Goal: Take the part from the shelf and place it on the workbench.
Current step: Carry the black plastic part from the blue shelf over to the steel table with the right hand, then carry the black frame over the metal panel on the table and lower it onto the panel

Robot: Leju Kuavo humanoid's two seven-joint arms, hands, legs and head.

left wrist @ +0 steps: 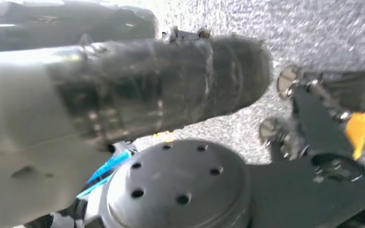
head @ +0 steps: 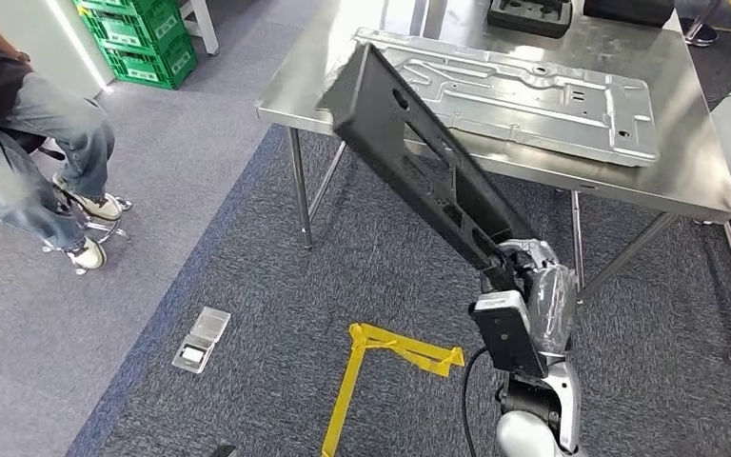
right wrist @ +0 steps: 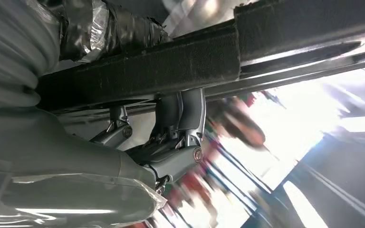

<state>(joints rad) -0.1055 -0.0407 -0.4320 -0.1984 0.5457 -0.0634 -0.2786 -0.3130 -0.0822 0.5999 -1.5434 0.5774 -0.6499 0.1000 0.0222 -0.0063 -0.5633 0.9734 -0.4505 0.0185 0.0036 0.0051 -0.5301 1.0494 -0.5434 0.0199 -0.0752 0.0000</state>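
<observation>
We noted the right hand clamped on a long black perforated plastic part, raised aslant over the stainless steel workbench edge, above grey carpet; left hand's fingers undeterminable.

The black part hides the right hand's fingers; the workbench is cut off.

The head view is bright and sharp, with soft glare on the shiny desk. Both wrist views are blurry. White light washes out part of the right wrist view.
</observation>
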